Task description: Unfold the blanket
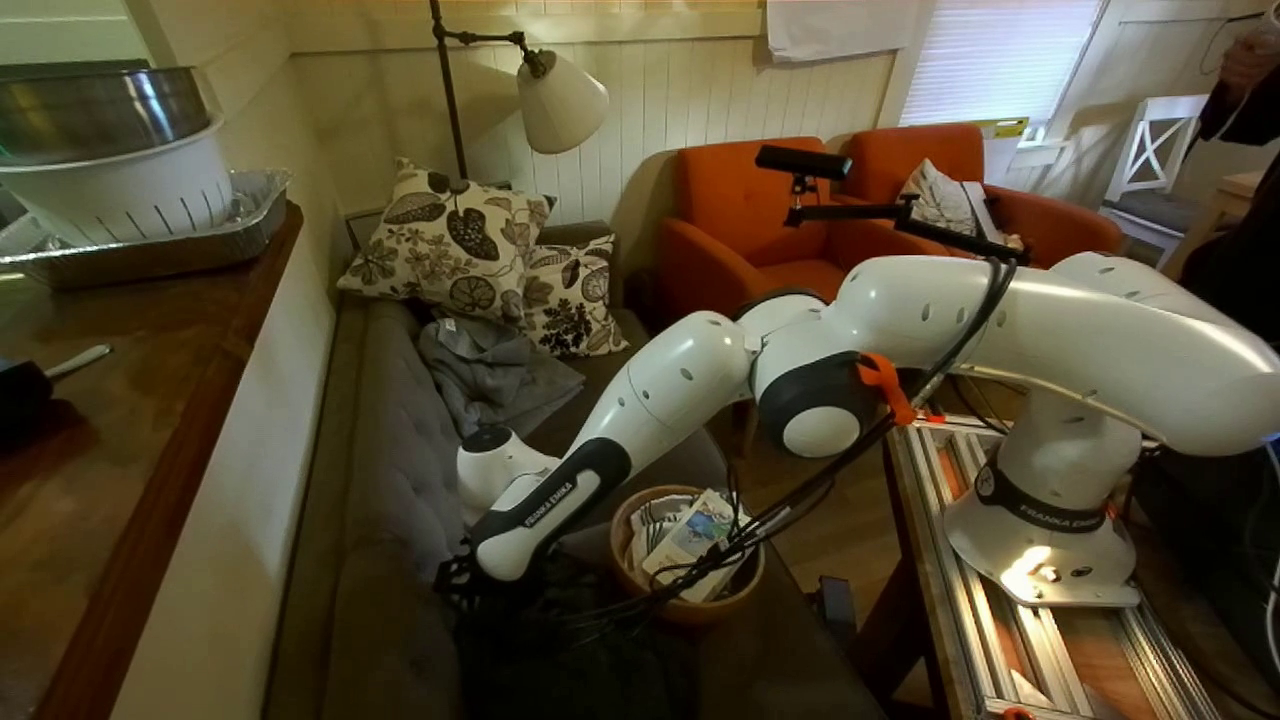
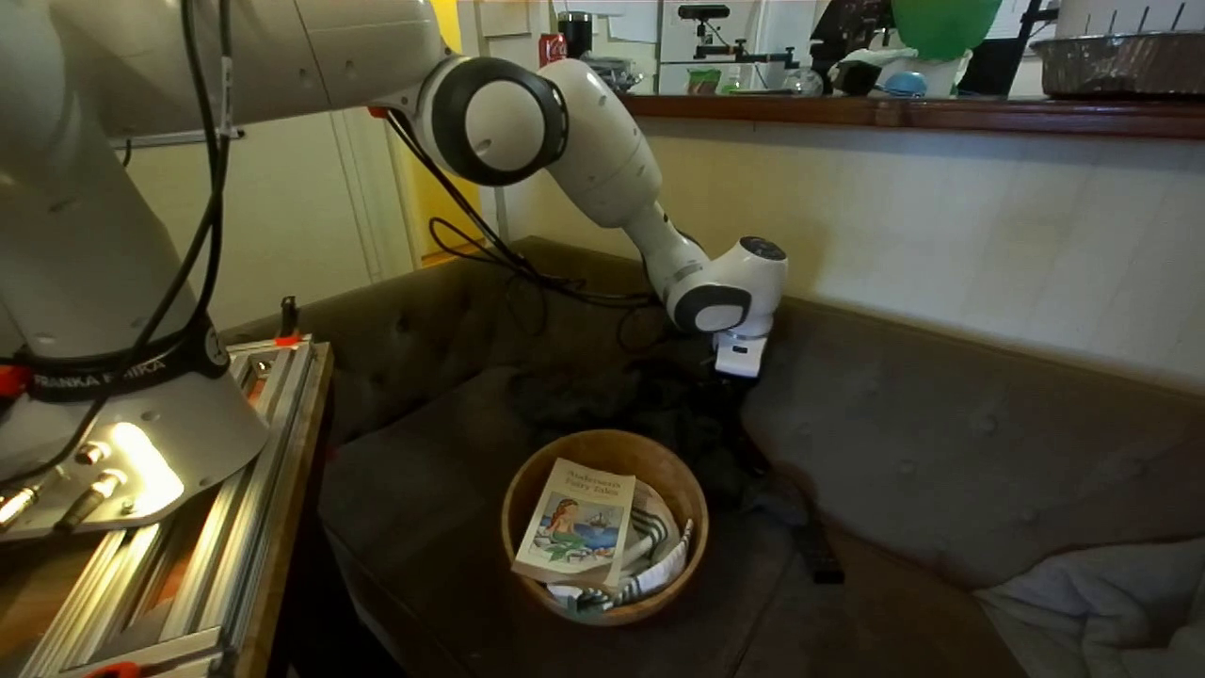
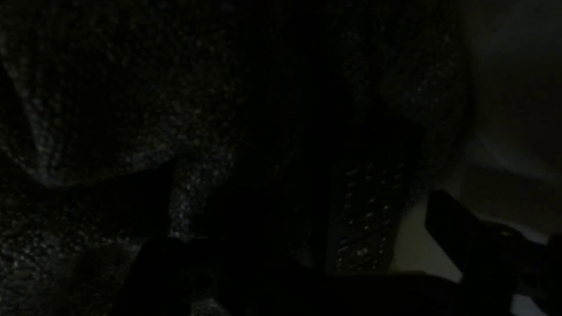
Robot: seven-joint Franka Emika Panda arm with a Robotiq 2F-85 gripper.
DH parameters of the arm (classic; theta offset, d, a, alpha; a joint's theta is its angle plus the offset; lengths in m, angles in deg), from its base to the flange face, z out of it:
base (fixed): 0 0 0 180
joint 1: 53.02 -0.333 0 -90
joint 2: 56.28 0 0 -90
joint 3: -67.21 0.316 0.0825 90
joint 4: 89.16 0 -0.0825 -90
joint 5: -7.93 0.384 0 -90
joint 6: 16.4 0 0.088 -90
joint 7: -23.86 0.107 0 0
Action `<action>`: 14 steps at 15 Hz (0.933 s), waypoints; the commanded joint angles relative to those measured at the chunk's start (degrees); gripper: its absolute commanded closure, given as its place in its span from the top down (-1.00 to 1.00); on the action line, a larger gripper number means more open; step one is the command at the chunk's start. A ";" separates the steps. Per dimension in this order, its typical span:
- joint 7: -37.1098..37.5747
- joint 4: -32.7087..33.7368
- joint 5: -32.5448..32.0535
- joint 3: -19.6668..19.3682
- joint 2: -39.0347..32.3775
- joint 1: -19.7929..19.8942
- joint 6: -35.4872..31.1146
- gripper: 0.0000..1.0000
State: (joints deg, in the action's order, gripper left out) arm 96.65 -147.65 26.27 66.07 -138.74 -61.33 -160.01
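The blanket (image 1: 580, 660) is a near-black cloth lying bunched on the sofa seat, behind the basket (image 2: 659, 463) in an exterior view (image 2: 602, 400). My gripper (image 2: 730, 400) points down at its edge, close to the sofa's backrest. Dark, speckled folds of the blanket (image 3: 109, 96) fill the left and top of the dim wrist view. There the gripper (image 3: 303, 221) has its fingers wide apart, a dark remote control (image 3: 369, 219) showing in the gap. No cloth is visibly pinched. Whether the fingertips touch the blanket is too dark to tell.
The round basket, with a book (image 2: 579, 523) and striped cloth inside, stands on the seat near the arm. The sofa backrest (image 2: 894, 443) rises right behind the gripper. A grey cloth (image 1: 500, 370) and floral pillows (image 1: 450, 240) lie at the sofa's far end.
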 commanded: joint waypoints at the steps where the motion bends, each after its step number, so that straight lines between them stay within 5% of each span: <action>1: 0.01 -10.80 3.16 1.27 6.59 1.36 -7.63 1.00; 6: -4.44 -20.71 7.45 5.68 12.80 5.50 -18.68 1.00; 10: -11.82 -15.48 8.59 13.65 9.08 11.27 -24.18 1.00; 14: -15.20 -10.35 9.24 17.57 5.89 13.94 -18.75 1.00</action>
State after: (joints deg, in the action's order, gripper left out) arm 84.61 -162.76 33.28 81.21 -129.72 -48.76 -182.36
